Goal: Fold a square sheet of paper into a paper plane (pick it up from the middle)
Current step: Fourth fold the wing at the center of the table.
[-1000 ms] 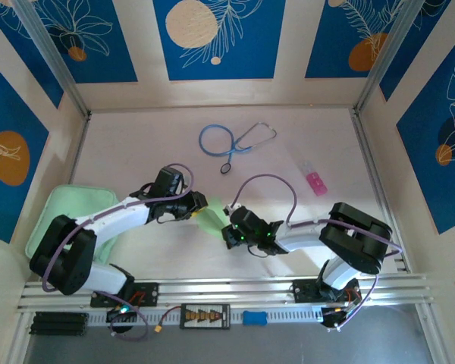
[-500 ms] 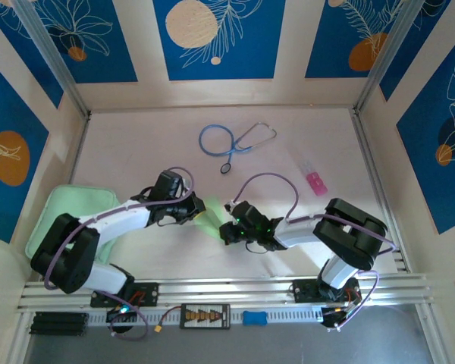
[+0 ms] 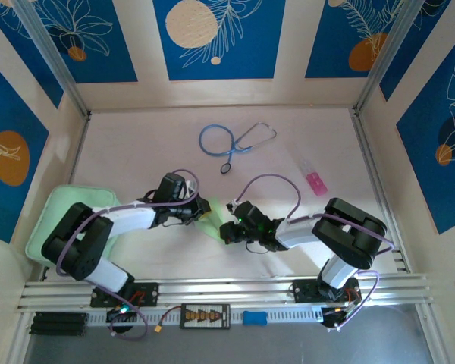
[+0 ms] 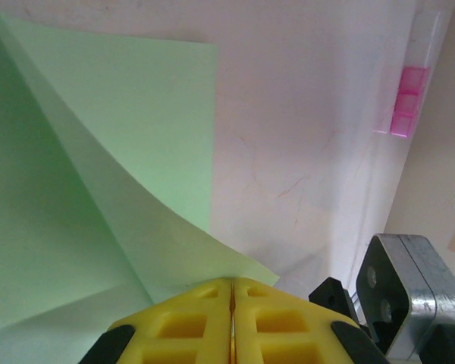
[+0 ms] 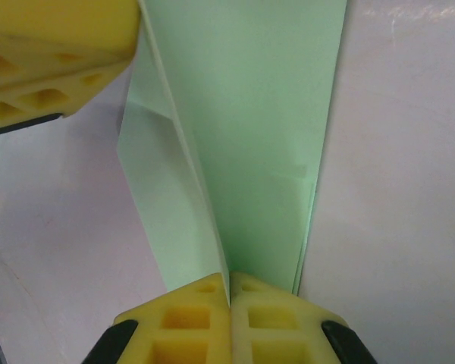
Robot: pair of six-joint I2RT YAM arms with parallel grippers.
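Left gripper: the left gripper (image 3: 200, 215) reaches in low from the left, near the middle of the table (image 3: 136, 152). Its yellow fingers (image 4: 189, 322) are pressed flat together, just a hairline seam between them, pinching the near edge of the sheet of paper (image 3: 211, 215).
Right gripper: the right gripper (image 5: 229, 292) comes in from the opposite side, jaws squeezed tight, and the sheet's centre crease runs straight into the seam between its pads.
Paper: pale green, folded, and caught between the two grippers just in front of the arm bases. In the top view it is a small green patch between the two black wrists.
Folds: the right wrist camera shows a long narrow strip with layered flaps on either side of the crease. The left wrist camera shows a flap rising off the layer beneath it, one square corner lying flat on the table beyond.
Meeting point: the left gripper's yellow finger appears in the upper left of the right wrist view, against the paper's far edge.
Elsewhere: a blue stethoscope (image 3: 231, 142) lies well behind, a pink piece (image 3: 315, 181) is off to the right, and a mint-green pad (image 3: 49, 220) sits at the left edge.
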